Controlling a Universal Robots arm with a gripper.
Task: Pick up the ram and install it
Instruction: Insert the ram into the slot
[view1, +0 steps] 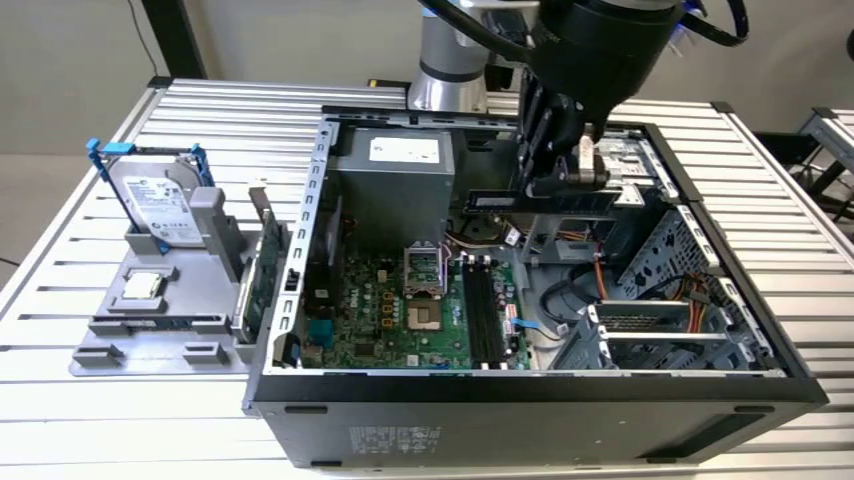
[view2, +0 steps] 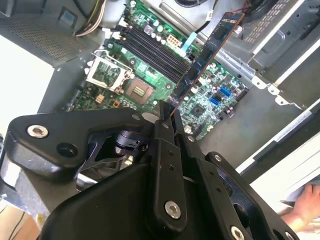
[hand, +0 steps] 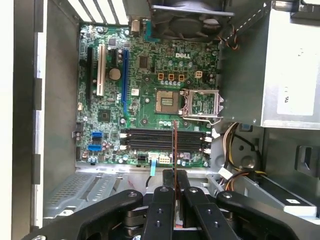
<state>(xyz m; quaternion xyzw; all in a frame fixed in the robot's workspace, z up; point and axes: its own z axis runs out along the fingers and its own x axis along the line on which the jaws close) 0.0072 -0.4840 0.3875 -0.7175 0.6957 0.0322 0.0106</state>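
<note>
ram (view2: 210, 50): smooth circuit board
hand (view2: 167, 120): matt black finish
case (view1: 534, 425): matt dark sheet metal
worktop (view1: 787, 230): ribbed pale metal

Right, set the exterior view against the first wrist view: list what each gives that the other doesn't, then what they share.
Exterior view: the hard drive in its blue frame and a green expansion card, both standing in a gray holder on the table beside the computer case.
First wrist view: the case fan at the motherboard's far edge.
Shared: the gripper shut on the ram above the open case, the black memory slots, the CPU socket and the silver power supply.
</note>
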